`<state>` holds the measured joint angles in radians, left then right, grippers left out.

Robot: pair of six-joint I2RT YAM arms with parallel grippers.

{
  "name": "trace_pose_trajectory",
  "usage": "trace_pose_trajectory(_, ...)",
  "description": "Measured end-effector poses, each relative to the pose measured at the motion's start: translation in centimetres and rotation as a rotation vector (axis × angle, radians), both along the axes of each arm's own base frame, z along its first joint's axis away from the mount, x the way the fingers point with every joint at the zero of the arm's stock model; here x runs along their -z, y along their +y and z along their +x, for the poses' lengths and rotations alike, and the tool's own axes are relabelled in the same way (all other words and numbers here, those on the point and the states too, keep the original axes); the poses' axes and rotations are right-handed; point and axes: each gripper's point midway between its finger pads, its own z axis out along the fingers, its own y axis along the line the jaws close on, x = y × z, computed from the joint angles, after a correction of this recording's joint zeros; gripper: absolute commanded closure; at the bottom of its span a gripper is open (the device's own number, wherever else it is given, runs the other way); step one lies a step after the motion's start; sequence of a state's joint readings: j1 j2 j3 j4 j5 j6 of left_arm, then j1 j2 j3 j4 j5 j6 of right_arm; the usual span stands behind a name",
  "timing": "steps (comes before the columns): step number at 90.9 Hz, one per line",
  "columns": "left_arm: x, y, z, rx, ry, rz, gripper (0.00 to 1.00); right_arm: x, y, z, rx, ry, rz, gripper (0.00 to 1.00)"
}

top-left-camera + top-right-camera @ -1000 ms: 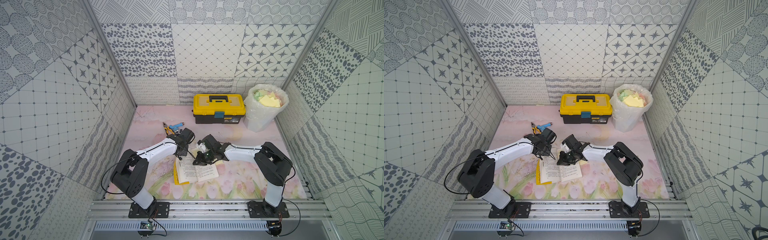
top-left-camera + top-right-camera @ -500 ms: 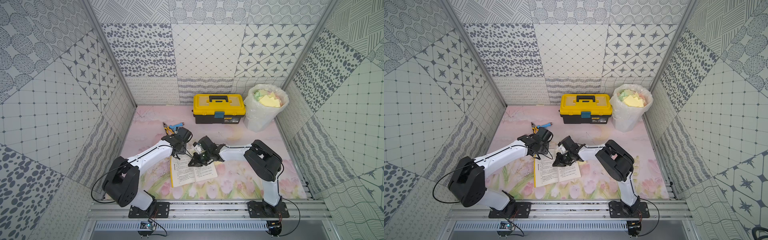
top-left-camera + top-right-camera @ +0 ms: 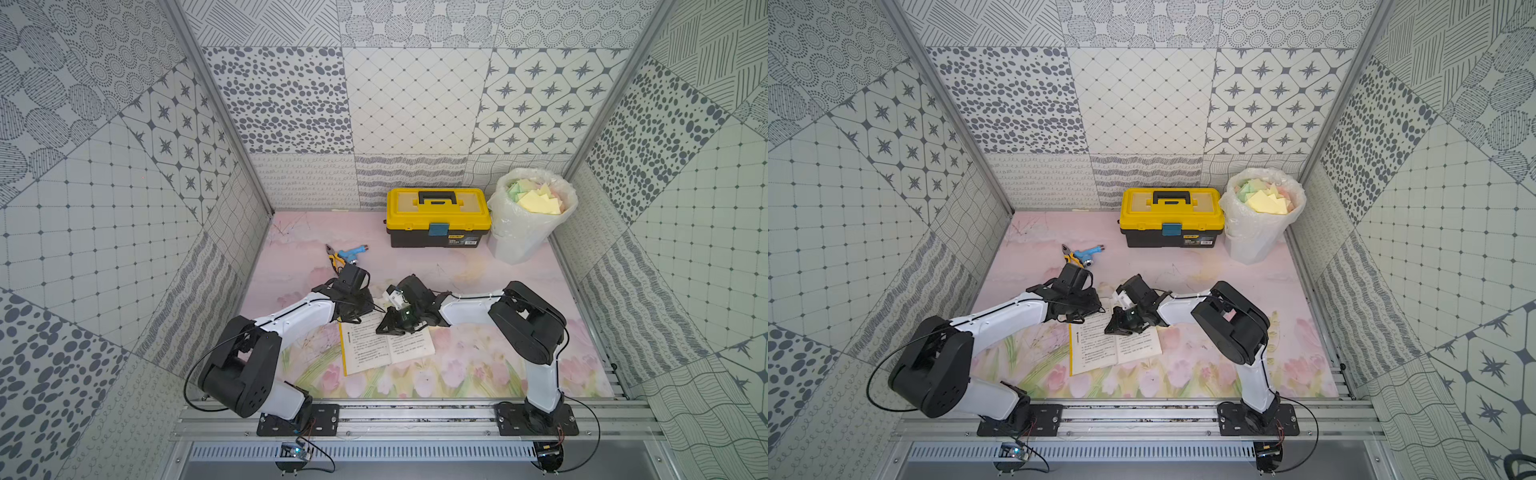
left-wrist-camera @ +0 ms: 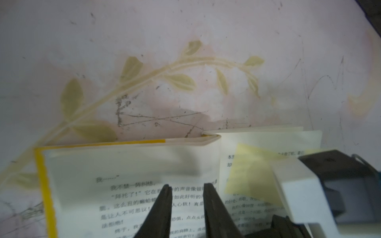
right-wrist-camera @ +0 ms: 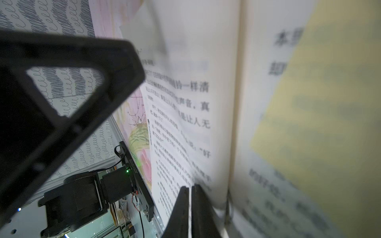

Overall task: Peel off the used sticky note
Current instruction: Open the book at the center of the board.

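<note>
An open book (image 3: 386, 349) (image 3: 1113, 349) with a yellow cover lies on the flowered mat. A pale yellow sticky note (image 4: 251, 175) (image 5: 329, 103) is stuck at the top of its right page beside the spine. Both top views hide the note under the arms. My left gripper (image 4: 187, 188) (image 3: 360, 316) hovers open over the left page, with only printed text between its fingers. My right gripper (image 5: 190, 187) (image 3: 388, 328) is low over the book by the spine, shut to a thin slit, with nothing seen in it. Its white body (image 4: 299, 191) covers one edge of the note.
A yellow toolbox (image 3: 438, 216) stands at the back. Next to it, a bag-lined bin (image 3: 532, 216) holds several loose notes. Pliers and a blue tool (image 3: 345, 255) lie behind my left wrist. Patterned walls close in both sides.
My left gripper has come open, and that arm's elbow swung out to the left. The book now lies flatter, and its yellow cover sticks out less at the left.
</note>
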<state>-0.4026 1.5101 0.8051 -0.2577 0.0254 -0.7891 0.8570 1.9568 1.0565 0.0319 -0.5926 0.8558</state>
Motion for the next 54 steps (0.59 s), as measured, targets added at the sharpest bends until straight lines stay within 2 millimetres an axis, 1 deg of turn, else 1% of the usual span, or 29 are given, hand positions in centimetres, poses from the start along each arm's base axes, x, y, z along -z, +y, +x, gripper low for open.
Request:
trace_pose_trajectory(6,0.7,-0.7,0.2,-0.012,0.023,-0.054,0.73,-0.4,-0.8,0.1,0.021,-0.011,-0.008,0.85)
trace_pose_trajectory(14,1.0,-1.3,0.6,-0.025,0.036,-0.109,0.73,-0.7,-2.4,0.5,0.063,-0.015,-0.035,0.83)
trace_pose_trajectory(23,0.8,-2.0,1.1,-0.031,0.035,-0.159,0.74,-1.0,-4.2,0.9,0.111,-0.021,-0.063,0.79)
trace_pose_trajectory(31,0.3,-2.7,1.5,-0.025,0.027,-0.202,0.75,-1.8,-5.7,1.6,0.156,-0.030,-0.071,0.75)
trace_pose_trajectory(43,-0.3,-3.7,1.9,-0.005,0.018,-0.258,0.78,-3.1,-6.8,3.0,0.206,-0.049,-0.057,0.71)
trace_pose_trajectory(54,-0.9,-4.6,2.1,0.019,0.012,-0.305,0.82,-3.1,-7.6,3.8,0.238,-0.041,-0.064,0.68)
